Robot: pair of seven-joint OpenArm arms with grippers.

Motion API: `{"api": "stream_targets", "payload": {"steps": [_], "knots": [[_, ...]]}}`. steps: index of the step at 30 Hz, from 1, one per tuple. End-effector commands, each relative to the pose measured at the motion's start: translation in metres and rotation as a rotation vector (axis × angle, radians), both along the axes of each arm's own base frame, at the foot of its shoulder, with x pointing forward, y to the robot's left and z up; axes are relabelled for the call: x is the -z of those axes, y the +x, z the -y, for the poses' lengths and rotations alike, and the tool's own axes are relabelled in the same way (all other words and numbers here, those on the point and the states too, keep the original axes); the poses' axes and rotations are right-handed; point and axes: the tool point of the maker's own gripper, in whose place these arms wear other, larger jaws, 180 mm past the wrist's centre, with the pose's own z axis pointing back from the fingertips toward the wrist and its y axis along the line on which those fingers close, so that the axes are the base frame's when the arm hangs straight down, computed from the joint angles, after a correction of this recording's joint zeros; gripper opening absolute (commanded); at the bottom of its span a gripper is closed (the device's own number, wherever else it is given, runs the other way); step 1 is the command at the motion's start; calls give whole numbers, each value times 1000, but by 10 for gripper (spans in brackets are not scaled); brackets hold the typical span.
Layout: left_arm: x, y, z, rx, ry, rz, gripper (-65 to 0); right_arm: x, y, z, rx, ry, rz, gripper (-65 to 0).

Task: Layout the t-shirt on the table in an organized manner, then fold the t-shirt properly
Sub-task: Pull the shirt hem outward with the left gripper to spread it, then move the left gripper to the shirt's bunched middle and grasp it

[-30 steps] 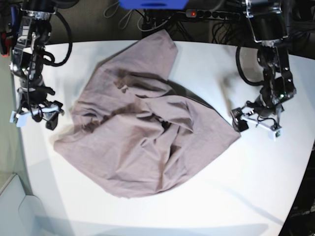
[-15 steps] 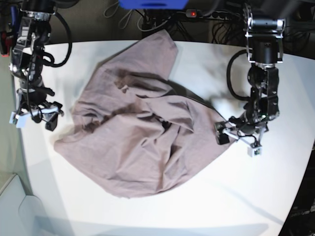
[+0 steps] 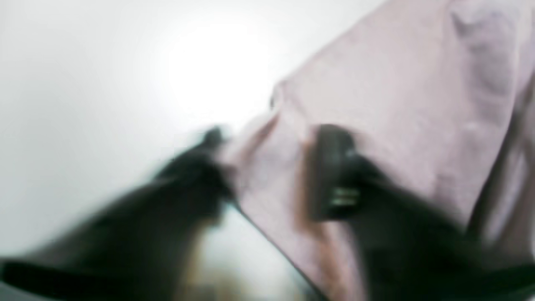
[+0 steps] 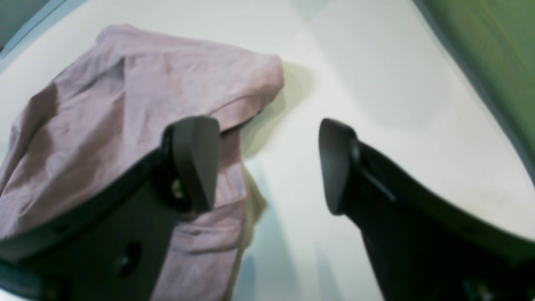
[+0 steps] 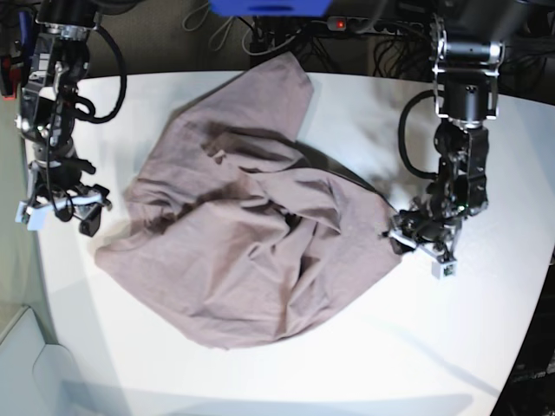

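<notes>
Base overhead; wrists close, shirt [image 5: 251,225] shared

The left tool [image 5: 414,238] hangs low at the scene's right, arm reaching down from the far edge, its blurred fingers [image 3: 334,171] partly apart. The right tool [image 5: 59,208] hovers well above the table at the scene's left, fingers [image 4: 196,161] spread wide.
</notes>
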Motion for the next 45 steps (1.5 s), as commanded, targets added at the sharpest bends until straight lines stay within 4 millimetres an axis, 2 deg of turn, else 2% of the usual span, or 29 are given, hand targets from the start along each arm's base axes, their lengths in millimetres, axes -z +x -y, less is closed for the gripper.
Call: {"api": "stream_targets", "payload": {"steps": [1, 2, 3, 5, 8, 11, 14, 20, 22, 26, 29, 30, 31, 34, 38, 39, 41, 45], "knots": [[15, -15, 8, 29, -14, -93, -543, -16, 7, 4, -5, -19, 54, -269], [14, -13, 8, 28, -14, -89, -637, -16, 7, 4, -5, -19, 54, -269], [10, -9, 7, 26, -13, -82, -650, -16, 7, 4, -5, -19, 54, -269], [5, -3, 6, 24, -11, -70, -623, -16, 7, 4, -5, -19, 54, -269], [-4, 2, -6, 16, 7, -49, -650, -16, 7, 4, -5, -19, 54, -269], [-32, 25, -12, 18, 24, 17, -647, -17, 7, 5, -3, -21, 54, -269], [-56, 43, -28, 8, 57, 68, -647, -17, 7, 6, 0, -22, 55, -269], [-135, 93, -59, -24, 113, 223, -647, -19, 5, 13, -4, -48, 49, -269], [-174, 113, -69, -35, 133, 299, -647, -19, 5, 14, -4, -49, 49, -269], [-235, 146, -84, -73, 133, 401, -647, -18, 4, 14, -3, -49, 45, -269], [-261, 168, -96, -106, 185, 459, -647, -12, -3, 14, -4, -50, 26, -269], [-267, 175, -95, -97, 225, 473, -647, -11, -4, 14, -4, -50, 22, -269], [-269, 183, -87, -76, 267, 484, -647, -10, -5, 14, -4, -50, 19, -269], [-254, 196, -64, -8, 372, 498, -645, -8, -7, 14, -4, -50, 13, -269], [-232, 202, -39, 81, 476, 508, -640, -2, -15, 13, -6, -51, -5, -269], [-227, 202, -36, 95, 489, 505, -620, -1, -16, 13, -6, -51, -8, -269], [-220, 202, -34, 103, 504, 496, -540, 1, -18, 13, -6, -51, -14, -269], [-216, 200, -38, 107, 525, 481, -316, 4, -22, 13, -6, -52, -25, -269]]}}
